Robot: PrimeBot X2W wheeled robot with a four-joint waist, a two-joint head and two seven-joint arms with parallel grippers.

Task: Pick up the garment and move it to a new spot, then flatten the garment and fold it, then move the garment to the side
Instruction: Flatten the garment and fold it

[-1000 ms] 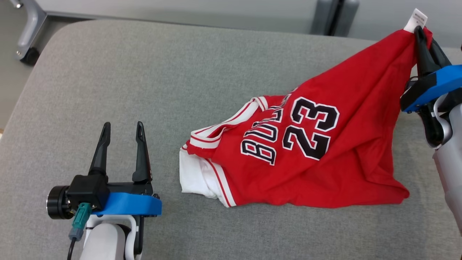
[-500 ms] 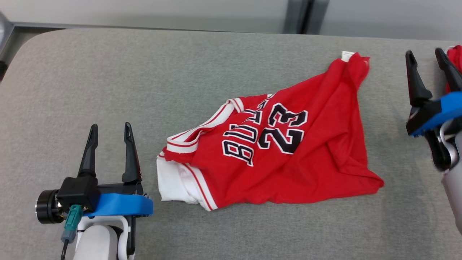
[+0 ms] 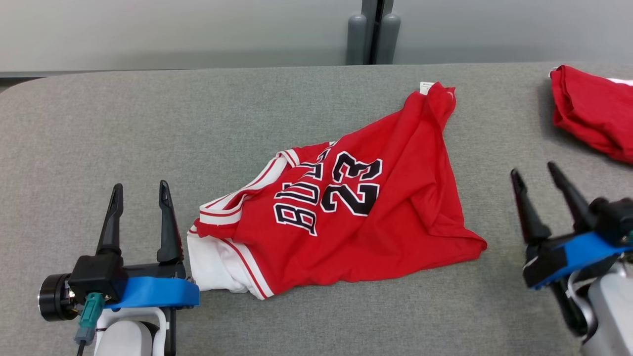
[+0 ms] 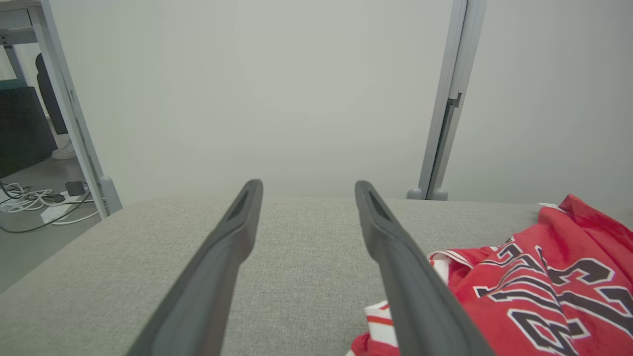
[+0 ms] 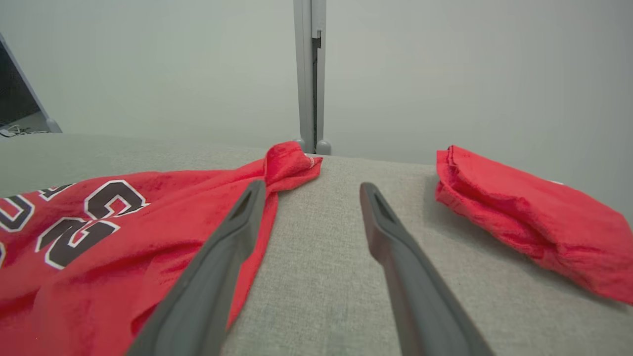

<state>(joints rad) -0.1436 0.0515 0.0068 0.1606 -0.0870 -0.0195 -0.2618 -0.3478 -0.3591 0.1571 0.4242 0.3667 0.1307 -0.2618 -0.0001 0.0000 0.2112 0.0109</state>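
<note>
While gaping wide and empty, left jaws just beside white fold, right jaws well apart from cloth; between them, red jersey crumpled on grey worktop; light, limp, probably best pinched at shoulder seams; 1 second earlier, hung by tagged corner from shut right jaws.

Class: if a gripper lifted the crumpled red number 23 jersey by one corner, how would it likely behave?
Probably floppy: the red fabric jersey with black 23 lies in soft folds on the grey padded surface. Likely light: the cloth looks thin. It would probably hang and bunch, as its tagged corner is twisted.
</note>
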